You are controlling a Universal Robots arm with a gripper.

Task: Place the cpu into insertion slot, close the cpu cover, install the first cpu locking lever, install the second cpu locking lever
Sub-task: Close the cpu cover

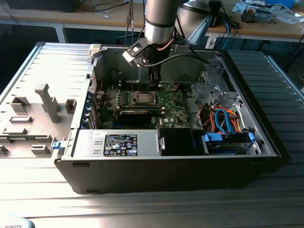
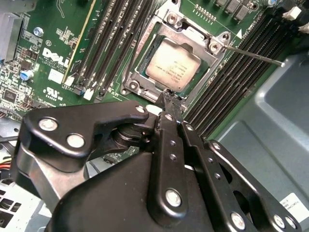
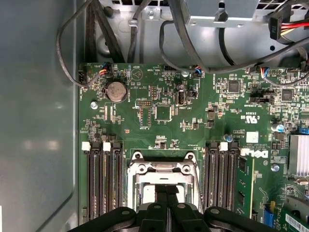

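Holding the end effector (image 2: 170,99) clenched, seemingly empty, at the far edge of the cpu cover (image 2: 189,33), with the cpu (image 2: 173,65) just nearer.

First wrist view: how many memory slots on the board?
8. Four memory slots sit side by side on one flank of the chip socket, and four more on the opposite flank. Others may be hidden behind the hand.
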